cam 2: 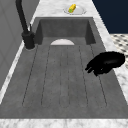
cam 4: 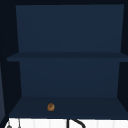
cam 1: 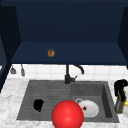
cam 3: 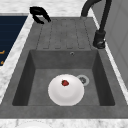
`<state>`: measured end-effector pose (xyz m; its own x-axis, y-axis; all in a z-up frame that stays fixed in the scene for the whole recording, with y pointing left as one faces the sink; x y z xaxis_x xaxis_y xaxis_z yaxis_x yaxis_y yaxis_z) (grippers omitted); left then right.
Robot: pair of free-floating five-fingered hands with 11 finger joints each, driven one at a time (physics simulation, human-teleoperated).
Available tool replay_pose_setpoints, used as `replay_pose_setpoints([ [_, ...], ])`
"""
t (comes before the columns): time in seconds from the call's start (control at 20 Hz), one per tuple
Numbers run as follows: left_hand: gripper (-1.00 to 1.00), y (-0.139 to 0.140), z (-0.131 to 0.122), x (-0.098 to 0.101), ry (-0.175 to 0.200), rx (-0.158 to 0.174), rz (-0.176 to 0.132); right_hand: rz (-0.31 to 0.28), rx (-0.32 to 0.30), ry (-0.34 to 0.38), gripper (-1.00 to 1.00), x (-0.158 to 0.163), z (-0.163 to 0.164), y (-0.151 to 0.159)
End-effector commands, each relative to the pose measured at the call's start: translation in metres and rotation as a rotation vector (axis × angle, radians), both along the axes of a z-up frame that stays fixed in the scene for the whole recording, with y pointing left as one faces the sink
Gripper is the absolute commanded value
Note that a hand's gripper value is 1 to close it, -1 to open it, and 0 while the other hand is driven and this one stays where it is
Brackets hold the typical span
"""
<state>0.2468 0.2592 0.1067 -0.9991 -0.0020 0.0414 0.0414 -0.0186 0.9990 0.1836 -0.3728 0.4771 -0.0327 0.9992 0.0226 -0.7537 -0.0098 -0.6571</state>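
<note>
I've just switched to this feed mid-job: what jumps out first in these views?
A big glossy red ball sits at the sink's front edge, partly covering a round white plate in the basin that carries a small red strawberry-like piece. The black left hand hovers over the ribbed grey draining board. The black right hand is at the counter's right end, by a green bottle.

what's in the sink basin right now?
A white plate lies on the basin floor with a small red thing on it, maybe a strawberry. The drain shows at its edge. The plate hides whatever lies beneath it.
</note>
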Motion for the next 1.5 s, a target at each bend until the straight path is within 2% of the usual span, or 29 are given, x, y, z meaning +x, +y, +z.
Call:
replay_pose_setpoints([
  [0.0,0.0,0.0,0.0,0.0,0.0,0.0,0.0,0.015,-0.016,-0.002,1.0,-0.002,0.017,0.028],
  [0.35,0.0,0.0,0.0,0.0,0.0,0.0,0.0,0.006,-0.004,-0.003,1.0,-0.007,0.047,0.078],
  [0.5,0.0,0.0,0.0,0.0,0.0,0.0,0.0,0.003,-0.018,-0.011,1.0,-0.013,0.068,0.099],
  [0.85,0.0,0.0,0.0,0.0,0.0,0.0,0.0,0.008,0.004,-0.028,1.0,-0.031,0.122,0.131],
  [1.45,0.0,0.0,0.0,0.0,0.0,0.0,0.0,0.012,0.013,-0.022,1.0,-0.033,0.216,0.182],
])
